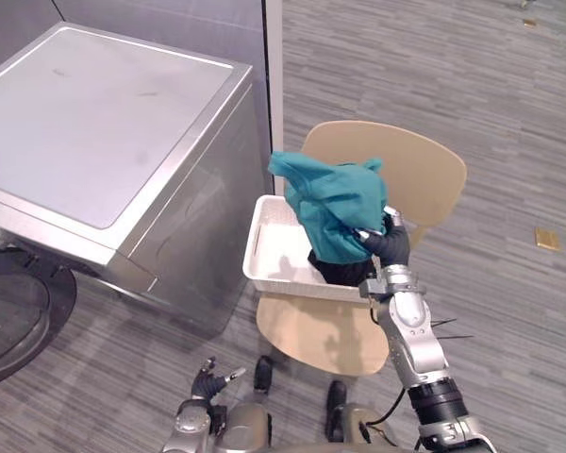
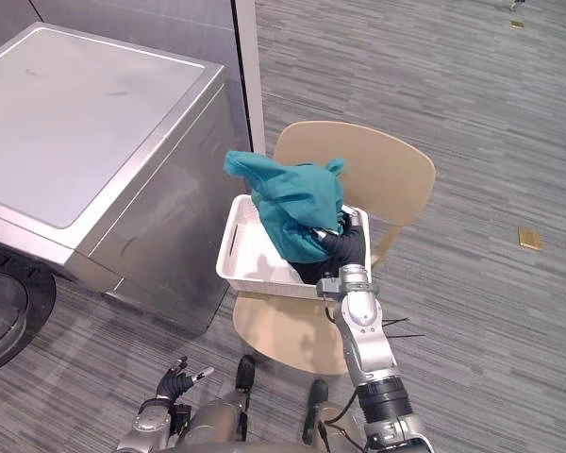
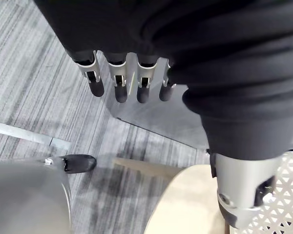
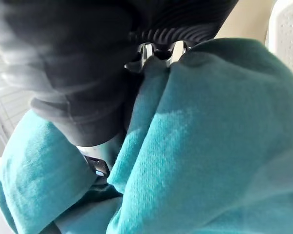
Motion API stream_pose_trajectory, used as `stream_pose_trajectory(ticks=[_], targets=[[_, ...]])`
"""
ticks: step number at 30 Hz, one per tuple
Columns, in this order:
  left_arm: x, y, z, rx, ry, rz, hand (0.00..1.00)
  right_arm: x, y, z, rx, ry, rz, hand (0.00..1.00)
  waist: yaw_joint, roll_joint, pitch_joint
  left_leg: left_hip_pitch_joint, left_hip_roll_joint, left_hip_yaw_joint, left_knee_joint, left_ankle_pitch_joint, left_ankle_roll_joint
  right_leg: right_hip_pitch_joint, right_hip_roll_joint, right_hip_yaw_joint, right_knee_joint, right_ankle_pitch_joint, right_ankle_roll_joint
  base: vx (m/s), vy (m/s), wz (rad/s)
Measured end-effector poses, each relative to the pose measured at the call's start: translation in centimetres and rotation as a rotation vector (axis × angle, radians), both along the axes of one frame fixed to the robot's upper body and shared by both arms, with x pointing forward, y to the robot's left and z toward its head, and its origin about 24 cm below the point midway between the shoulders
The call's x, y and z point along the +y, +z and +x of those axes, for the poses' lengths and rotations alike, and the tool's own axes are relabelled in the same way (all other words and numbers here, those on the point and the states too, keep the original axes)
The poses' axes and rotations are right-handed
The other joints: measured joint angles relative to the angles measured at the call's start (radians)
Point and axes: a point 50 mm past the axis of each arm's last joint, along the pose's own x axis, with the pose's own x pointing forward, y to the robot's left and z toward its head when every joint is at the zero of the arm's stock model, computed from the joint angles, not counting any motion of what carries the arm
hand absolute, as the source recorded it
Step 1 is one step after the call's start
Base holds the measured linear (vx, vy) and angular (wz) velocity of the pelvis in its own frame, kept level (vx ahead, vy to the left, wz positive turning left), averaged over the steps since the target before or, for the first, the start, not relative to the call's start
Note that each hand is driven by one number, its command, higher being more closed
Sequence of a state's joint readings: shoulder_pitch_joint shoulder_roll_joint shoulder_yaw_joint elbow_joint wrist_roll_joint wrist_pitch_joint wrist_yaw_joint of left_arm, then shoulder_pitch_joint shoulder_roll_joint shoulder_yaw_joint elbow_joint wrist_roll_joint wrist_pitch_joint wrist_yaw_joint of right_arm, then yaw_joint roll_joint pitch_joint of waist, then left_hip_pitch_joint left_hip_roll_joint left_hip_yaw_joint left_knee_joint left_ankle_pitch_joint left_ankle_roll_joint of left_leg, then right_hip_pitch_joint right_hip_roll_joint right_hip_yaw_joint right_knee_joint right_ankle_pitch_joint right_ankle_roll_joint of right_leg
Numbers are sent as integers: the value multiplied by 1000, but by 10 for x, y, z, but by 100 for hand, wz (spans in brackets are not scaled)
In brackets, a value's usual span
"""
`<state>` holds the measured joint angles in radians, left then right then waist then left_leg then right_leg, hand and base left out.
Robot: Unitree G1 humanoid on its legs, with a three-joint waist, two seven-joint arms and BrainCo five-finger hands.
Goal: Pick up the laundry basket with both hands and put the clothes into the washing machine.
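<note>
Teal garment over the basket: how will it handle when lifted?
Likely floppy: the teal knit garment bunches and folds around the right robot hand. Probably light: one hand holds it up. Loose ends may snag on the rim of the white perforated plastic basket.

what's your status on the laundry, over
Copy: right robot hand shut on teal garment, held above white basket. Low by the body, left robot hand open. Basket sits on beige chair, washing machine to its left.

Setting: office-like room | floor: grey striped carpet tiles [image 1: 434,66], brass floor box [image 1: 547,239] | silver washing machine [image 1: 94,142] beside grey wall panels [image 1: 160,19] | pale wooden chair [image 1: 424,170]
</note>
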<state>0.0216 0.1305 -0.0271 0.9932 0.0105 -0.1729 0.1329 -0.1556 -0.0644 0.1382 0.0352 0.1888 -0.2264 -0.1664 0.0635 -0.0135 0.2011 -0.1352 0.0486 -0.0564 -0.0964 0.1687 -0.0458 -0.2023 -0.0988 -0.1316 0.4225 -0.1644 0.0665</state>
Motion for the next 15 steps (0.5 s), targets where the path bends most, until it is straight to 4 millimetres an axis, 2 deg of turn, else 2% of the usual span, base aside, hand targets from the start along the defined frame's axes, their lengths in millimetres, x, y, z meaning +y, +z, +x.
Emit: stream_pose_trajectory(ticks=[1, 2, 3, 4, 5, 6, 9, 10, 11, 12, 13, 15], targets=[[4, 1, -1, -2, 2, 9, 0, 2, 1, -4, -12, 15, 2, 100, 1, -9, -6, 5, -5, -16, 1, 5, 4, 11, -15, 11, 115, -54, 12, -67, -176, 78], [9, 1, -2, -2, 9, 23, 0, 8, 3, -5, -27, 49, -6, 100, 6, -28, -18, -9, -16, -40, 3, 24, -3, 33, -15, 34, 101, -93, 28, -32, -188, 78], [12, 2, -2, -9, 22, 25, 0, 12, 4, -4, -37, 71, -12, 100, 8, -33, -21, -25, -18, -52, 10, 33, -16, 41, -11, 35, 74, -108, 19, -106, -204, 67], [13, 6, 0, -39, 41, 20, 0, 20, 9, -3, -60, 117, -30, 100, 15, -31, -24, -70, -10, -75, 30, 47, -34, 59, 12, 20, -7, -127, -6, -139, -190, 47], [10, 9, 4, -64, 43, 10, 0, 22, 10, -3, -68, 130, -43, 100, 30, -13, -25, -108, 12, -91, 50, 51, -40, 54, 39, -1, -43, -115, -25, -140, -162, 38], [8, 11, 7, -83, 45, 3, 0, 23, 9, -4, -67, 131, -44, 100, 36, -6, -23, -122, 24, -104, 58, 53, -43, 52, 51, -10, -50, -112, -29, -174, -174, 43], [-7, 22, 14, -176, 61, -43, 0, 20, 8, -3, -64, 118, -64, 100, 43, 31, -10, -175, 47, -174, 62, 42, -89, 21, 92, -70, -25, -109, -45, -145, -156, 58], [-18, 33, 26, -249, 35, -70, 0, 17, 7, -3, -62, 104, -88, 100, 46, 47, -9, -177, 59, -155, 10, -48, -123, 27, 98, -100, -75, -64, -78, -125, -142, 56], [-20, 37, 30, -274, 26, -76, 0, 15, 7, -3, -63, 96, -99, 100, 47, 44, -11, -183, 55, -123, 1, -97, -110, 29, 80, -120, -105, -56, -85, -163, -97, 94], [-32, 48, 45, -342, -17, -98, 0, 9, 8, -1, -67, 76, -114, 100, 44, 35, -6, -214, 27, -53, 33, -82, -55, 22, 35, -160, -129, -40, -90, -153, 6, 122], [-42, 62, 56, -420, -56, -122, 0, 3, 4, 1, -45, 57, -126, 100, 24, 26, -4, -225, -20, 6, 141, -62, -22, 20, -26, -198, -130, -32, -85, -174, -4, 122], [-48, 81, 61, -522, -74, -141, 0, 0, -3, 2, -13, 53, -152, 100, 5, 29, -7, -186, -28, 70, 267, -76, -18, 44, -62, -223, -144, -24, -72, -86, -13, 78]])
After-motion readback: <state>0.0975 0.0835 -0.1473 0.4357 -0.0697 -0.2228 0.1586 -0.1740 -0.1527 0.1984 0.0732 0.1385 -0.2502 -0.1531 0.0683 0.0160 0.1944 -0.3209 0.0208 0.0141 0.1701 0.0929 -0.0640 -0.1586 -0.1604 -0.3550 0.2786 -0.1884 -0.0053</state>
